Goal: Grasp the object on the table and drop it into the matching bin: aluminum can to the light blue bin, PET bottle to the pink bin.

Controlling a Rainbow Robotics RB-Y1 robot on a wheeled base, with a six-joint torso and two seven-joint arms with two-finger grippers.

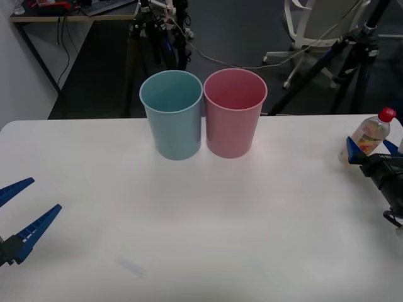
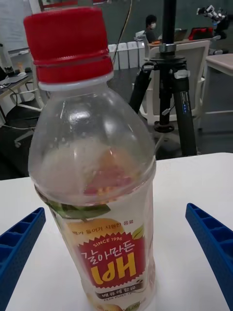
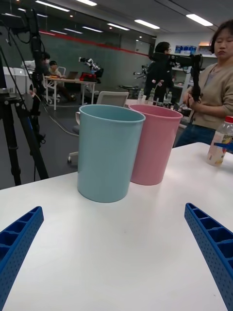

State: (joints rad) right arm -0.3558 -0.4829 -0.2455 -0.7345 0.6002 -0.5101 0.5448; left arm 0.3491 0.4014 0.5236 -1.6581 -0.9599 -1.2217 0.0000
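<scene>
White table (image 1: 189, 220) fills your workspace, office clutter and tripods behind. Nearest you, left gripper (image 1: 17, 219) is parked high at the near left edge, fingers spread wide, holding nothing. Your right gripper (image 1: 371, 153) sits at the far right edge, fingers (image 2: 213, 243) splayed apart with the PET bottle (image 1: 370, 134) standing between them, not yet clamped. Bottle is upright, long axis vertical, red cap up, and sits dead ahead of the right wrist camera, so the right arm is clearly the one to use; left is well apart from it. Looks like you just need to close on the body. Farther back, mid-table, the light blue bin (image 1: 172, 113) and the pink bin (image 1: 233, 111) stand touching, pink on the right, nearer the bottle. That's your drop target.
</scene>
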